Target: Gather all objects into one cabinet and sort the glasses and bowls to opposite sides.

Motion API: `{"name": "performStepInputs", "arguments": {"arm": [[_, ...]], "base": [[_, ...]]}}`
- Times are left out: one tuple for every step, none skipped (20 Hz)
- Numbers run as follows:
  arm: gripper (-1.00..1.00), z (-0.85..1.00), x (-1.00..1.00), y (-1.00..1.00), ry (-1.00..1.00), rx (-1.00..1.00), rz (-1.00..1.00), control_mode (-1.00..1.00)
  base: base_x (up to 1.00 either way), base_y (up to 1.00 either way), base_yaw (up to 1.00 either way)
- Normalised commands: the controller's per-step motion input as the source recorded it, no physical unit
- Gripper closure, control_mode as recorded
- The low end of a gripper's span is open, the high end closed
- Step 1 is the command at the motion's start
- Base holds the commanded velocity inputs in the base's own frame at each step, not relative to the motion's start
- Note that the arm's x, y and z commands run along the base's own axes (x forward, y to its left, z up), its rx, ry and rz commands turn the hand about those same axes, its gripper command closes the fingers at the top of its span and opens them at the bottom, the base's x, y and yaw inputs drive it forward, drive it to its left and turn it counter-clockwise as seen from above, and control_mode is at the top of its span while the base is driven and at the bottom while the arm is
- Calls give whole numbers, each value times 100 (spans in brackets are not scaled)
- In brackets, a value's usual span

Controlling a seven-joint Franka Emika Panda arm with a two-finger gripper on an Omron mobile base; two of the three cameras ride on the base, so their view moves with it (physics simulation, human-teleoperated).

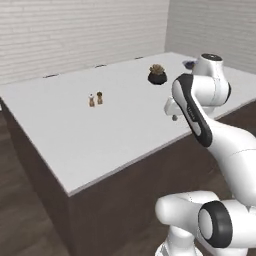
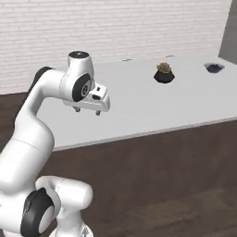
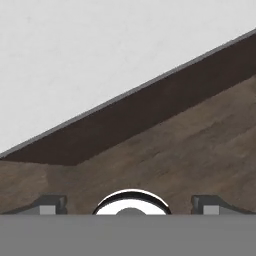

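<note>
Looking at the arm: the white arm bends up and over the near edge of a big white counter point(image 1: 75, 140).
Gripper point(image 2: 87, 111): it points down, above the near edge of the counter. Its two fingers stand wide apart. Nothing is between them, and it holds nothing.
Hand view: the two dark finger tips point(image 3: 47, 204) sit far apart at the bottom. Past them are the white counter top, its dark brown side and the brown wood floor point(image 3: 190, 145).
Counter things: a small black pot with a brown plant point(image 1: 157, 74) stands far back on the right. Two tiny brown shakers point(image 1: 95, 99) stand close together near the middle. A small dark blue thing point(image 2: 214, 67) lies at the far right; I cannot tell what it is.
Cups, bowl and cabinet: I cannot tell where they are.
Wall: pale brick point(image 2: 115, 28) runs behind the counter.
</note>
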Motion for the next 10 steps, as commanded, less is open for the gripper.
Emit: {"name": "performStepInputs", "arguments": {"arm": [[-100, 0, 0, 0, 0, 0, 0, 100], [-100, 0, 0, 0, 0, 0, 0, 100], [-100, 0, 0, 0, 0, 0, 0, 100], [-100, 0, 0, 0, 0, 0, 0, 100], [-100, 0, 0, 0, 0, 0, 0, 100], [-100, 0, 0, 0, 0, 0, 0, 100], [-100, 0, 0, 0, 0, 0, 0, 100], [-100, 0, 0, 0, 0, 0, 0, 100], [-100, 0, 0, 0, 0, 0, 0, 100], [-100, 0, 0, 0, 0, 0, 0, 100]], "base": [[-23, 57, 85], [-29, 74, 79], [-38, 100, 67], [-33, 100, 56], [-4, 100, 43], [0, 100, 37], [0, 100, 32], [0, 100, 23], [0, 100, 21], [0, 100, 20]]}}
